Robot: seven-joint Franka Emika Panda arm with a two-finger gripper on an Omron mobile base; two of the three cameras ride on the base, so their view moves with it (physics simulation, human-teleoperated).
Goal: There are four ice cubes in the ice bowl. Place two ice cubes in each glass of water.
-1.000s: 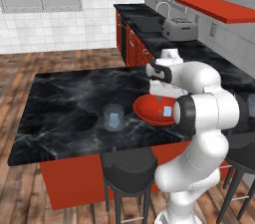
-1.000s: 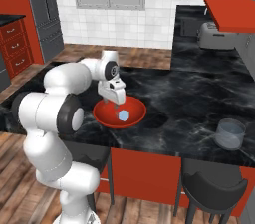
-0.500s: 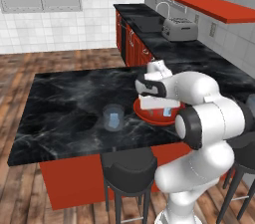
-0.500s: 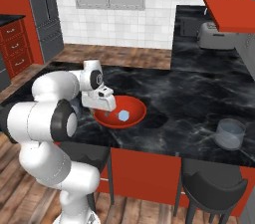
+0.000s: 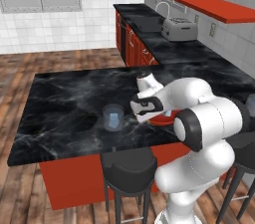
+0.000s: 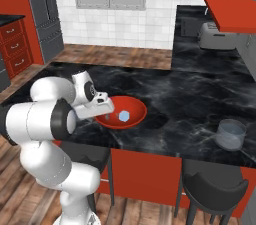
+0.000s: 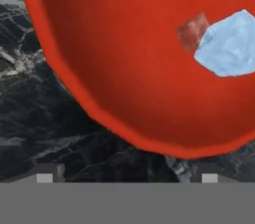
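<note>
The red ice bowl (image 6: 134, 107) sits on the black marble island; the arm hides most of the ice bowl (image 5: 167, 118) in the left base view. One pale-blue ice cube (image 6: 123, 115) lies inside it. In the hand view the ice cube (image 7: 228, 44) rests by a small reddish translucent cube (image 7: 191, 31) in the ice bowl (image 7: 114, 54). My gripper (image 6: 103, 114) hangs open and empty at the bowl's left rim. The gripper (image 5: 142, 117) stands between the bowl and the left glass (image 5: 113, 117), which holds a pale cube. A second glass (image 6: 230, 134) stands far right.
A silver toaster (image 5: 178, 29) sits on the back counter under a red shelf (image 5: 214, 5). Black stools (image 5: 129, 170) stand along the island's near edge, one also below the right glass (image 6: 212, 189). Open marble lies left of the left glass.
The hand has swung from above the bowl's middle down and left to the rim nearest the left glass. Its jaws have stayed open.
</note>
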